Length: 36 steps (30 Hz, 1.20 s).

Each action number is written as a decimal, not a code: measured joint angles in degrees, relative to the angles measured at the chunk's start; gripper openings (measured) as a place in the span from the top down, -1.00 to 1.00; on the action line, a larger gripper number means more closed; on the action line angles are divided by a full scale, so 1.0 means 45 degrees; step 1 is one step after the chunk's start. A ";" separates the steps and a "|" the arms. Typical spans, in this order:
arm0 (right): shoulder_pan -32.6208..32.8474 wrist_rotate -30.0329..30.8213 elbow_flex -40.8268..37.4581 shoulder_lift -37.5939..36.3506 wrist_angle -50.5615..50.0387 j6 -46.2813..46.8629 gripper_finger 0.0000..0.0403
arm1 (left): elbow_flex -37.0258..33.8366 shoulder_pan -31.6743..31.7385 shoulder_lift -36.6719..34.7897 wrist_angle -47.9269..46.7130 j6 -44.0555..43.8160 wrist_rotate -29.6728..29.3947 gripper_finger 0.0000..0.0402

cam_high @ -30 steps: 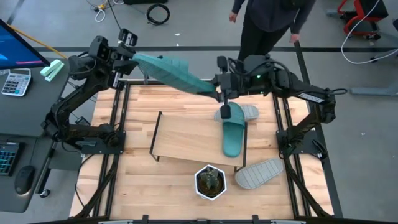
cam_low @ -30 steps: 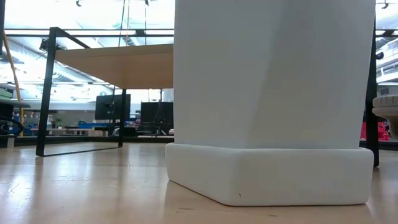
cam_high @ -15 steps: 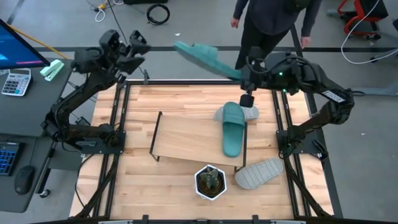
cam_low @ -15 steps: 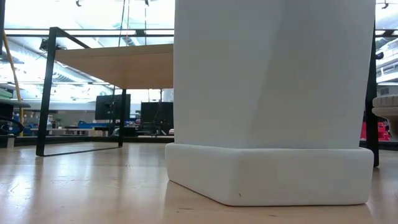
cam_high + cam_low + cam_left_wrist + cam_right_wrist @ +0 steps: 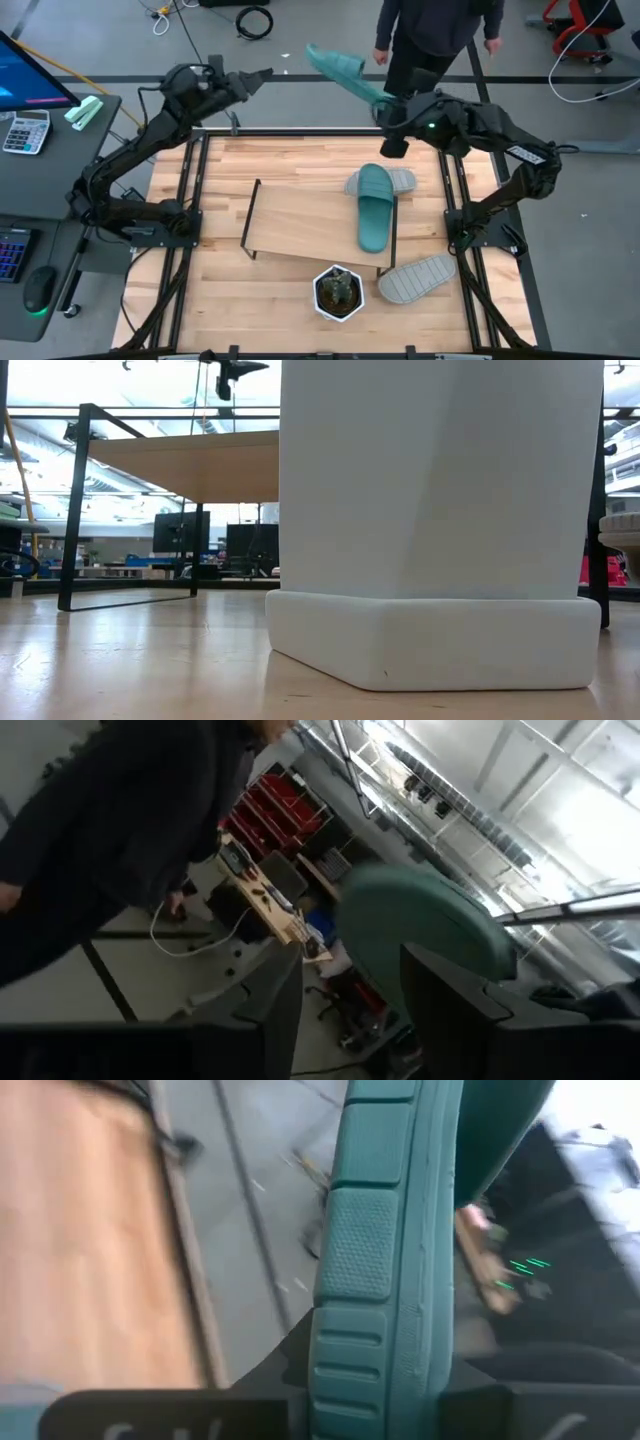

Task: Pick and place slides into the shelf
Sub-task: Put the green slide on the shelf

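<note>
High view: teal slide [image 5: 340, 72] is clamped by the right end effector [image 5: 385, 104] beyond the bench's [image 5: 220, 300] far edge; left end effector [image 5: 262, 76] stands apart, empty. Right wrist view: ridged sole gripped. Step judged: carrying. Next, handing over to the left end effector.

Potted plant [image 5: 338, 291] on table [image 5: 220, 290]; person [image 5: 440, 25] behind.

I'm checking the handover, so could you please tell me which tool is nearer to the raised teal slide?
Right. The right tool is shut on the raised teal slide at its near end, beyond the table's far edge. The left tool is open, apart from the slide's far tip.
</note>
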 joint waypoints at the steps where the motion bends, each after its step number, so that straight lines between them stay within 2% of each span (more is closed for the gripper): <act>1: -0.0009 0.0502 0.0000 0.0100 -0.0113 -0.0283 0.68 | 0.0000 -0.0127 0.0000 -0.0037 -0.0226 -0.0194 0.15; 6: 0.0000 0.2071 0.0005 0.0787 -0.1019 -0.1471 0.68 | 0.0003 -0.0771 0.0002 -0.0047 -0.1198 -0.2000 0.16; 12: 0.0000 0.2575 0.0005 0.1894 -0.1572 -0.1899 0.68 | 0.0010 -0.1924 0.0210 -0.0152 -0.1620 -0.5632 0.16; 14: 0.0000 0.2678 0.0005 0.2158 -0.1455 -0.1894 0.68 | 0.0002 -0.2208 0.0439 -0.0328 -0.2168 -0.6320 0.18; 22: 0.0000 0.2821 0.0005 0.2429 -0.0744 -0.1822 0.68 | 0.0000 -0.3023 0.1458 -0.0202 -0.5224 -0.6394 0.29; 26: 0.0000 0.2762 0.0005 0.2370 -0.0773 -0.1703 0.68 | 0.0000 -0.3329 0.1687 -0.0115 -0.5254 -0.6026 0.28; 30: 0.0005 0.2570 0.0005 0.2330 -0.0750 -0.1455 0.68 | 0.0000 -0.3524 0.1787 0.0327 -0.5050 -0.6069 0.17; 36: 0.0000 0.2186 0.0005 0.2332 -0.0740 -0.1099 0.68 | 0.0000 -0.3543 0.1846 0.1497 -0.4427 -0.6382 -0.14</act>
